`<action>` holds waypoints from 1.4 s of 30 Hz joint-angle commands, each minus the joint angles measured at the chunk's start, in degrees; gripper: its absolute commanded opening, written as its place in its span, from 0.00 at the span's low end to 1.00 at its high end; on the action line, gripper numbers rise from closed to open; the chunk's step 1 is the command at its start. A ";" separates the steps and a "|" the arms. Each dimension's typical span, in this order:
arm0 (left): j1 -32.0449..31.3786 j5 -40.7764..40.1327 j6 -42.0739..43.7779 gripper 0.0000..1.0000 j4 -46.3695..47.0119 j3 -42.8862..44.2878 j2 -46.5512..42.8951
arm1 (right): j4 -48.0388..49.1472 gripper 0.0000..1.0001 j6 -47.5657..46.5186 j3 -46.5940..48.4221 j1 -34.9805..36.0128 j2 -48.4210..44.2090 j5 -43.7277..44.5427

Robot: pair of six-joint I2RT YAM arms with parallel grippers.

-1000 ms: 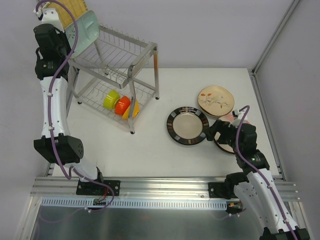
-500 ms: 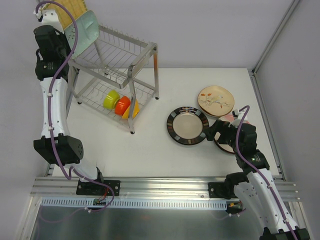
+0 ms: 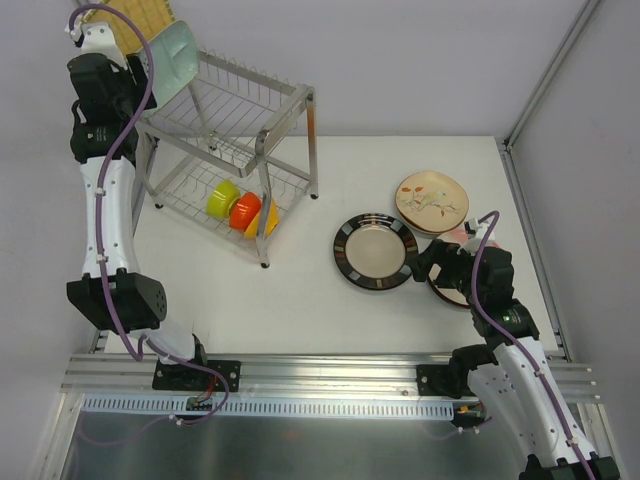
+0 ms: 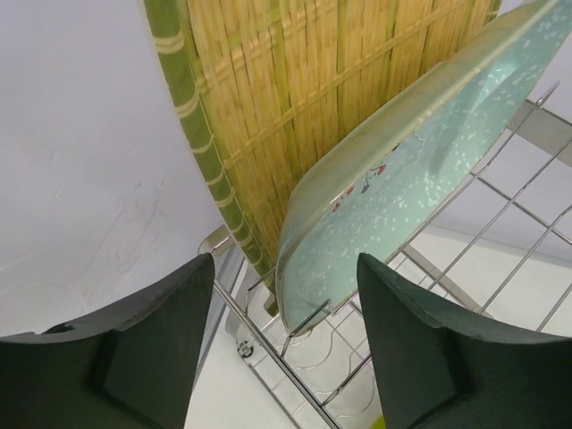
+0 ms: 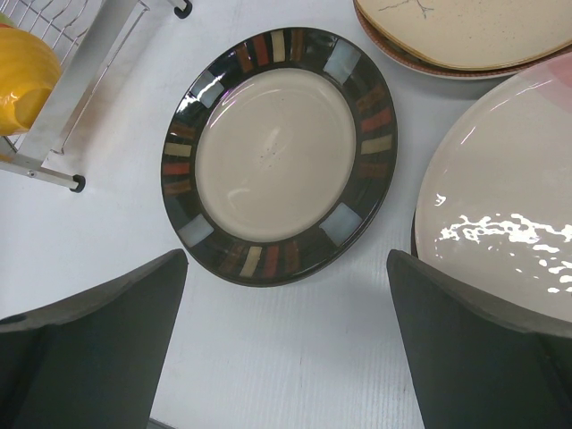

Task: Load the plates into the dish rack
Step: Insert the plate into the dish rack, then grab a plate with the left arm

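The right arm's jaws are wide open. Seen from above, the dark-rimmed plate (image 3: 375,250) lies flat on the worktop (image 3: 300,300) at their 9 o'clock, close by. The left arm's jaws are open too.

left end effector (image 4: 284,299) shifted slightly

Teal plate (image 4: 407,170) stands on edge in dish rack (image 4: 273,353), woven yellow plate (image 4: 295,89) behind at 11 o'clock; tool (image 4: 284,268) spread wide at 6 o'clock.

Yellow plate (image 4: 304,80), teal plate (image 4: 420,170) stand in dish rack (image 3: 263,150); dark-rimmed plate (image 5: 277,152) flat.
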 commanded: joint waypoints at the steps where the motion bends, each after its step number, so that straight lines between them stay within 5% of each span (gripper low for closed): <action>1: 0.48 -0.30 -1.56 0.68 2.08 1.53 -4.33 | 1.81 0.99 -1.14 0.84 0.19 -0.26 0.23; 6: 0.40 1.28 -4.28 0.84 2.08 -0.04 -7.23 | 1.03 1.00 -1.23 1.63 0.19 -0.61 0.05; 17: 0.31 10.59 -12.63 0.98 2.08 -15.40 -23.38 | -3.19 1.00 0.79 5.50 0.19 0.17 2.07; 31: -2.59 16.84 -15.53 0.99 -1.69 -46.26 -55.21 | -13.30 1.00 7.12 11.47 -0.60 8.17 10.25; 42: -8.13 19.48 -20.72 0.99 -6.62 -69.82 -76.05 | -5.93 0.94 11.43 8.49 -1.13 16.87 3.66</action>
